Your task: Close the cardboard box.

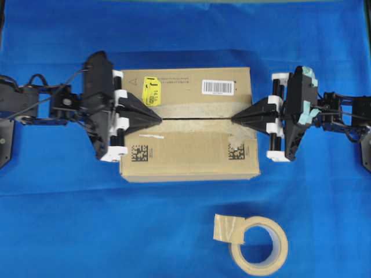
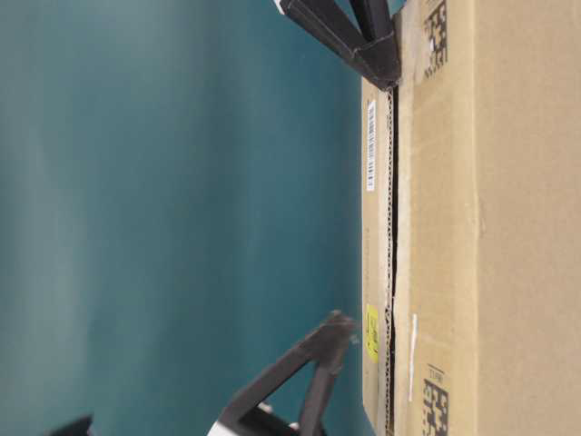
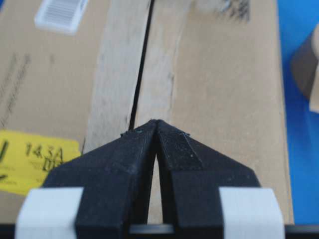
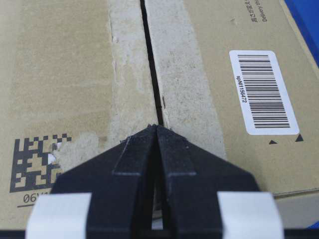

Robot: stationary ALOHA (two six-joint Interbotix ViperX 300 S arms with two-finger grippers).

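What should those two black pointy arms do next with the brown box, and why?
Probably lift both straight up and away. The brown cardboard box already has its top flaps lying flat, meeting along a thin middle seam. The left tool and right tool, both shut, rest their tips on the seam, in from its two ends, so little pressing seems left.

Cardboard box (image 4: 75,74), top flaps: white barcode label (image 4: 261,92) reads "spN1156472". Yellow sticker (image 3: 35,159) reads "143A"; smaller print below it illegible. Under the data-matrix square (image 4: 37,164), "06V1" shows, the remainder hidden by the end effector. At the 1 o'clock corner of the right wrist view, printed "Delivery th", cut off; adjoining Japanese characters unreadable.
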